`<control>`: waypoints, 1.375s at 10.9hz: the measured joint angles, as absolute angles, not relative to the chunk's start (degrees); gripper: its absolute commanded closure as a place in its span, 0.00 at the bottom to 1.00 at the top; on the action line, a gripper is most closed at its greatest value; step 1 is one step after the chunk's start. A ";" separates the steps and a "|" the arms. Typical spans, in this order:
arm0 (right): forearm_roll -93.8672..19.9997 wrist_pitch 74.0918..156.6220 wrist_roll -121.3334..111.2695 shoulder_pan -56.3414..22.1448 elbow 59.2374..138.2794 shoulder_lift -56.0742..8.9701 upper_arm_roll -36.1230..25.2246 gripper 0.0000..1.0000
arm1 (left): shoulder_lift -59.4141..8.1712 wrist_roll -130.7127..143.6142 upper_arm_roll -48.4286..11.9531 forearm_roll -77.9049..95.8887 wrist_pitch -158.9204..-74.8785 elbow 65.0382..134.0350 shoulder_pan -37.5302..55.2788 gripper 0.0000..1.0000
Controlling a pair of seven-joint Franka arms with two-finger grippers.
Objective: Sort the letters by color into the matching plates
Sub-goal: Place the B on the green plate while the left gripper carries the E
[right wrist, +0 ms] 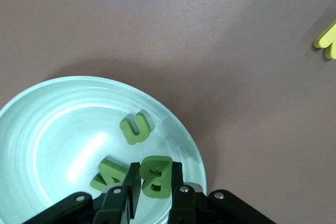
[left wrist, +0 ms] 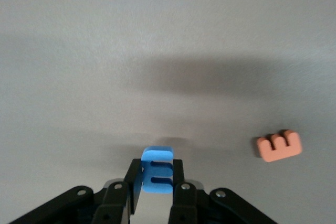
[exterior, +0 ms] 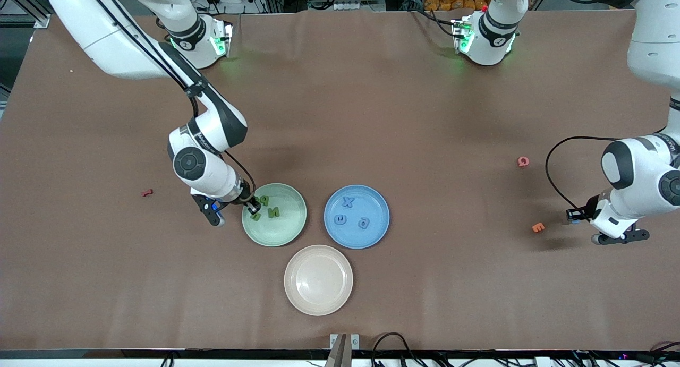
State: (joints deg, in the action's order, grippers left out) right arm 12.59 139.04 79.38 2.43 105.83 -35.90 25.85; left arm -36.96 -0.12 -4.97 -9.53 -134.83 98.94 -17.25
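Two chunky letters sit pinched in my fingers. My left gripper (left wrist: 156, 188) squeezes a blue E (left wrist: 156, 170) low over the brown table (exterior: 425, 117), near an orange E (left wrist: 279, 146). My right gripper (right wrist: 152, 192) squeezes a green B (right wrist: 156, 177) over the smooth round mint green plate (right wrist: 31, 129).

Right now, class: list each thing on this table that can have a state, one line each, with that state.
Left gripper: shut on a blue letter.
Right gripper: shut on a green letter, over the green plate.
Blue plate: holds three blue letters.
Beige plate: empty.
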 measured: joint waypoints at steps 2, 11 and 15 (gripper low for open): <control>12.60 139.06 82.17 1.90 104.26 -36.80 25.84 0.29 | -35.71 2.35 -6.30 -9.51 -134.27 98.94 -17.12 1.00; 12.58 138.94 83.06 1.69 102.38 -35.85 25.96 0.13 | -31.69 33.53 -20.22 -9.51 -125.25 98.90 -12.11 1.00; 12.67 134.45 83.05 0.83 101.74 -30.29 26.58 0.03 | -31.72 46.52 -20.41 -9.51 -124.79 99.05 -4.07 1.00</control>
State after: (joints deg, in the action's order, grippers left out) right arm 12.67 134.45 83.05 0.83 101.74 -30.29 26.58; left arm -31.72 46.52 -20.41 -9.51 -124.79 99.05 -4.07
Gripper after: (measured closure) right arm 0.093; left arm 0.727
